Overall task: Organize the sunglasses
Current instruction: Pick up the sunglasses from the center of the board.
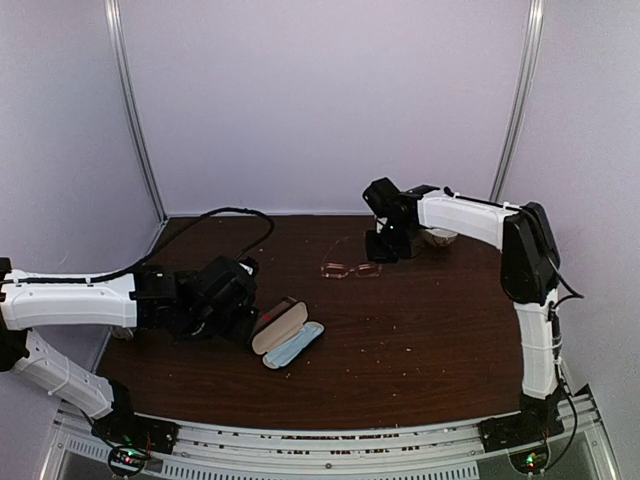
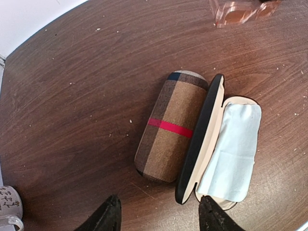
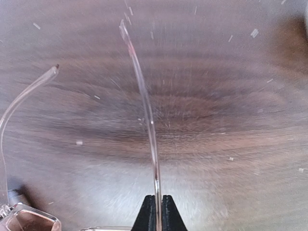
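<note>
Right fingers [image 3: 149, 217] are clenched tight on one temple arm of the sunglasses [image 1: 350, 269]. In the right wrist view that slim, see-through arm runs up and away from the tips with a gentle curve. The other temple arm lies off to the left, unfolded, and a corner of a rosy rectangular lens peeks in at bottom left. It's a thin coppery-pink frame with pale lenses, lying on the dark wood worktop [image 1: 420, 340] towards the back, a little right of centre.

The count: one pair of sunglasses in view and two cases, lying right beside each other at the front left. One is a closed plaid case [image 2: 171, 127], brown with a red stripe. The other is an open black case [image 2: 199, 144] with cream lining and one light blue cloth [image 2: 233, 154] lying inside.

Left fingers [image 2: 109, 216] hang spread above the worktop just short of the cases, grasping nothing.
</note>
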